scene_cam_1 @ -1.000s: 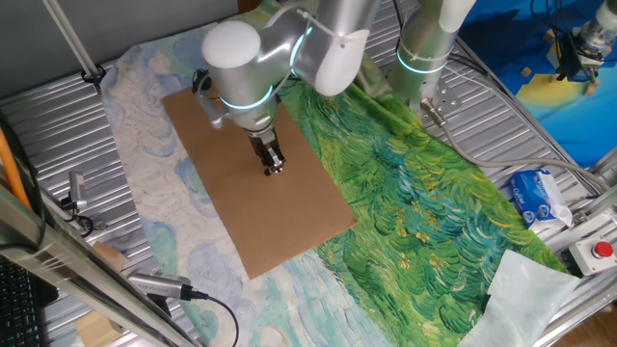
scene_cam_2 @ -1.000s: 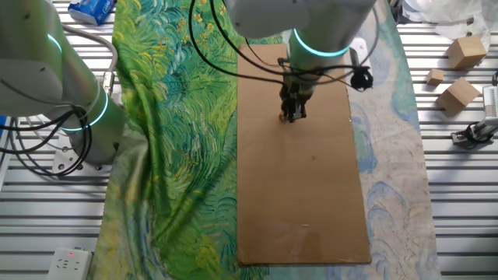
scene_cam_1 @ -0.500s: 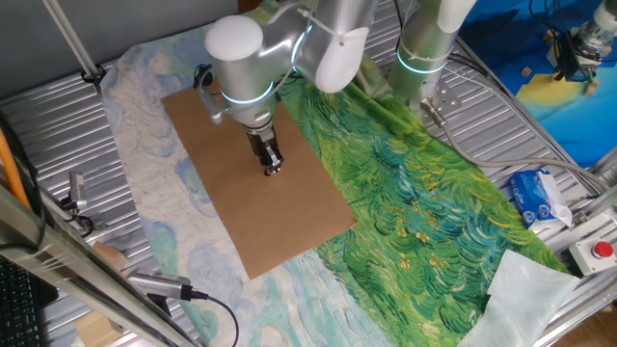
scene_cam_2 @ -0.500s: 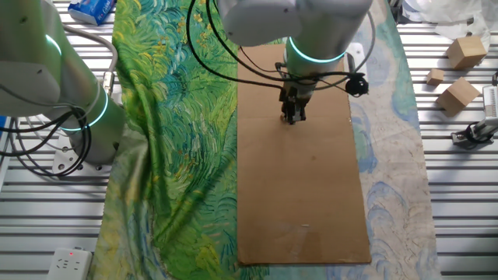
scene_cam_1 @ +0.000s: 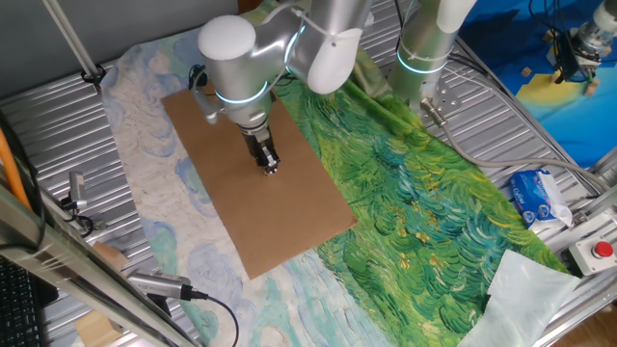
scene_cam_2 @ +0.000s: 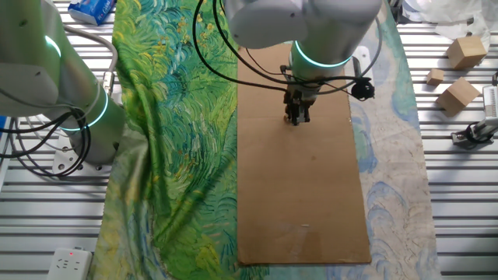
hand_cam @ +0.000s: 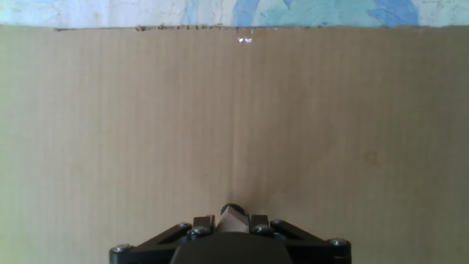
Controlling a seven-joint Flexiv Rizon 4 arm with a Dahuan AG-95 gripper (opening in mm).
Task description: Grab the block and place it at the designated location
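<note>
Plain brown cardboard sheet (scene_cam_2: pixel 303 187); green swirl-patterned cloth (scene_cam_2: pixel 179 124).

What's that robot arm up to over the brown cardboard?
The arm's gripper is pinching a tiny grey block between its fingers, low over the brown cardboard sheet. A dark spot peeks out just beyond the block in the hand view, likely the marked target. From the fixed views the fingertips look almost on the cardboard, though contact cannot be confirmed.
</note>
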